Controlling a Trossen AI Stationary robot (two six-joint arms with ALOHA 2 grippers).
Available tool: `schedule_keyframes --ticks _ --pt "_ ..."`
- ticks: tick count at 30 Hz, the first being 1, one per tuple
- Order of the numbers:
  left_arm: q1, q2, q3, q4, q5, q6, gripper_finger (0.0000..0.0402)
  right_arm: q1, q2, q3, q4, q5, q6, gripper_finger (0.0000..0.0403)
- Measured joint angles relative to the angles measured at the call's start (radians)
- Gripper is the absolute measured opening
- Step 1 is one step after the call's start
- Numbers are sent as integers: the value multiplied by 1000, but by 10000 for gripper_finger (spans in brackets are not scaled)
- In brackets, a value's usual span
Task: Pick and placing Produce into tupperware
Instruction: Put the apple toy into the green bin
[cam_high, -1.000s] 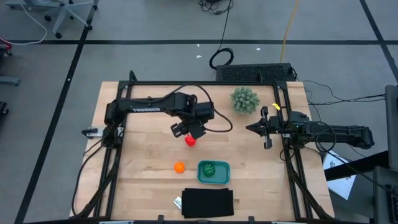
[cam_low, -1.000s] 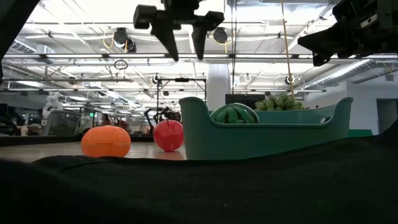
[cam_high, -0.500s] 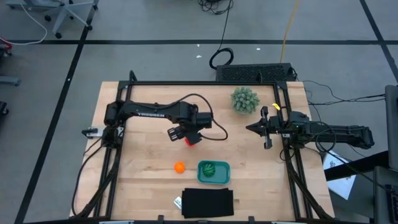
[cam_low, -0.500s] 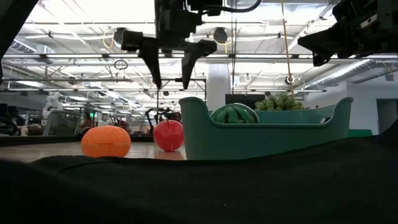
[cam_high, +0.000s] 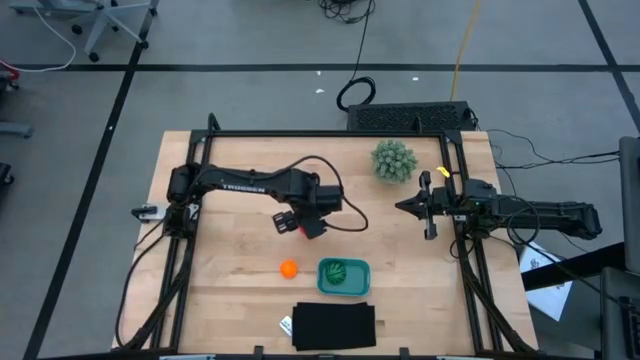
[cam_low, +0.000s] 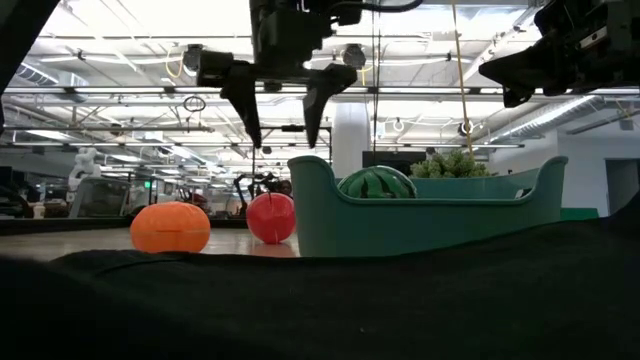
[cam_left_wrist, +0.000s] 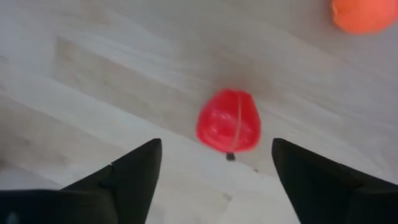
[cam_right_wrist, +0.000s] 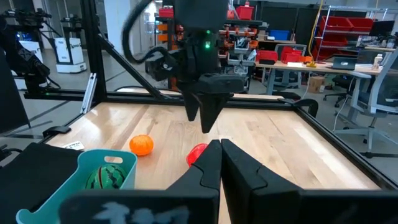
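Note:
My left gripper (cam_high: 300, 224) hangs open, pointing down, just above the red roundish item (cam_left_wrist: 228, 121), which rests on the table (cam_high: 230, 250). Its two fingers stand on either side of the red item (cam_low: 271, 217) and clear above it (cam_low: 280, 125). The orange ball (cam_high: 288, 268) sits on the wood left of the teal tupperware (cam_high: 362, 266). The green striped item (cam_high: 339, 271) lies inside the tupperware (cam_low: 430, 225). My right gripper (cam_high: 402, 206) waits shut at the table's right side, raised off the table.
A fuzzy pale-green plant (cam_high: 393, 160) stands near the far edge. A flat black rectangle (cam_high: 334, 326) lies at the near edge, just in front of the tupperware, with a small white tag (cam_high: 286, 325) beside it. Black frame rails run along the table's sides.
My left gripper has moved toward the table's near edge and down, coming over the red item. In the low view the gap between its fingers has grown wider. The produce, the tupperware and my right arm have kept still.

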Motion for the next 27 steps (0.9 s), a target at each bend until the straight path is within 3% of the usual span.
schedule_keyframes --ticks 8,27 --pt "0 0 0 20 15 -47 363 0 0 0 -1 0 0 0" --pt "9 2 -198 146 12 8 365 0 0 0 -8 0 -5 0"
